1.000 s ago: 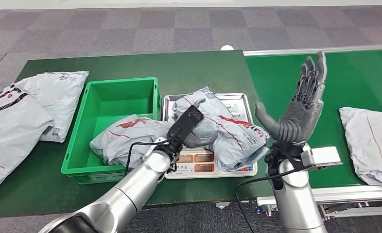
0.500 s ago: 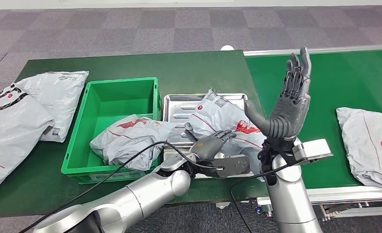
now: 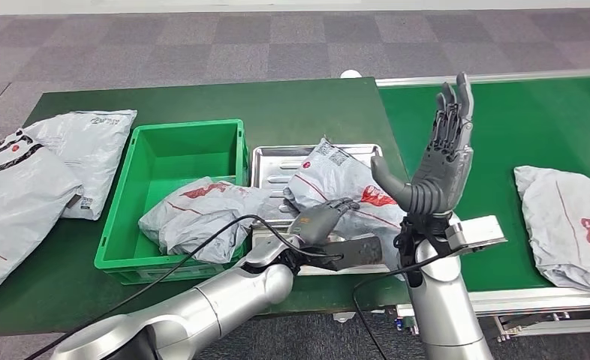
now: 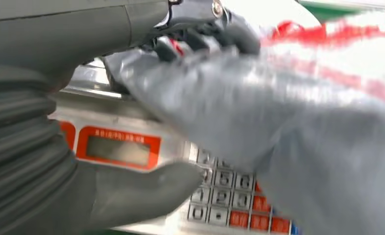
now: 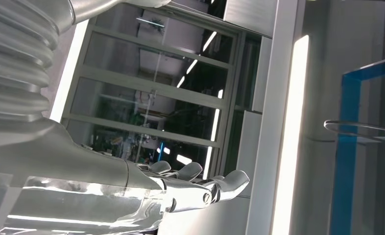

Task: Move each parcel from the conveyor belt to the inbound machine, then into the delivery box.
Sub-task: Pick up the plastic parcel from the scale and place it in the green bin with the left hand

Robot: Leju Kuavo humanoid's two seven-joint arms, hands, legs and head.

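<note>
Left hand [image 3: 318,223] clamps parcel [image 3: 344,187] on scale [image 3: 277,161]; right hand [image 3: 434,161] raised, fingers apart. Lift clear before swinging to green box [image 3: 138,187].

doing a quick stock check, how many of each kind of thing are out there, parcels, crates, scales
grey parcels: 5 — two on the table's left end, one in the crate, one on the scale, one on the conveyor belt
green crate: 1
scale: 1
total: 7
</note>
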